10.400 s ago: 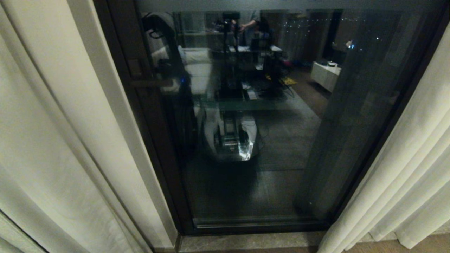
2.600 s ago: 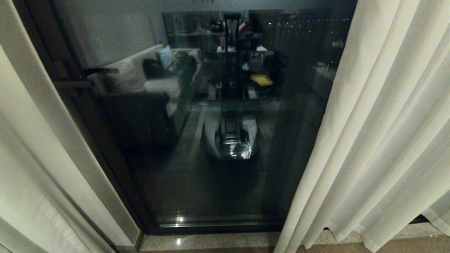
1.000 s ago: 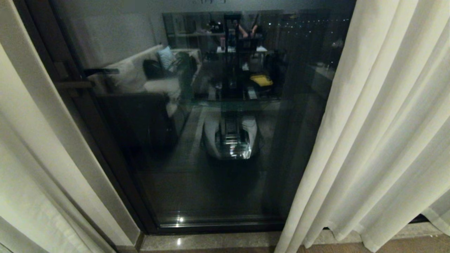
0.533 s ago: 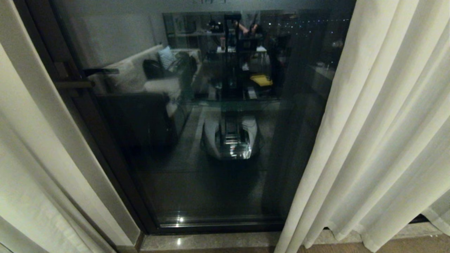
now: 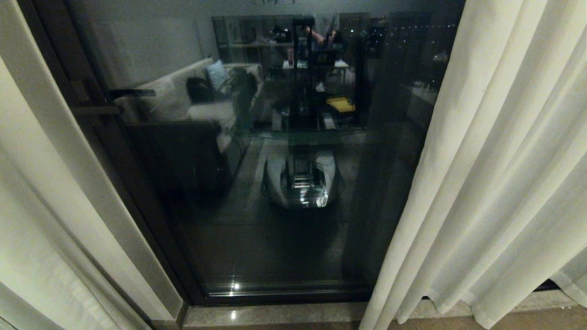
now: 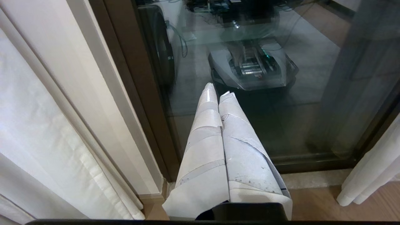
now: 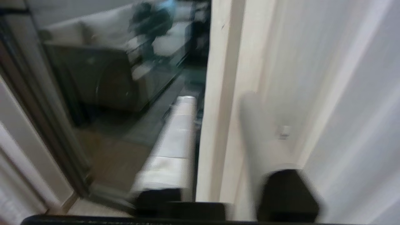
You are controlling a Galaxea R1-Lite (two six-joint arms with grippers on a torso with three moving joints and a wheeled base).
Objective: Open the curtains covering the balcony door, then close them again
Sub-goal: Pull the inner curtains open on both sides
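I am parked close to the balcony door point(image 5: 275, 192), a tall dark pane in a brown-black frame whose glass mirrors a lit room and my own base. A pale stone sill point(image 5: 298, 315) runs along its foot, and the lever handle point(image 5: 96, 109) sits high on the frame's left side.

The curtains point(image 5: 495, 174) stand drawn apart, so the glass is bare. The right panel hangs from the top of the head view down to the sill, its inner edge lying over the right edge of the pane. The left panel point(image 5: 41, 220) is bunched against the left frame.

I judge the cloth light, soft and limp; it should slide freely and give no resistance, though a shallow pinch could slip off the weave. The best hold looks like the leading edge of the right panel, gathering one full pleat rather than a single layer.

The fabric is cream-beige, woven, falling in long vertical folds, with a paler, thinner sheer layer at the far left.

The right gripper point(image 7: 218, 147) is at that leading edge, its fingers spread with the edge running between them, not yet closed on it. The left gripper point(image 6: 218, 97) hangs low before the glass, its taped fingers pressed together, holding nothing.
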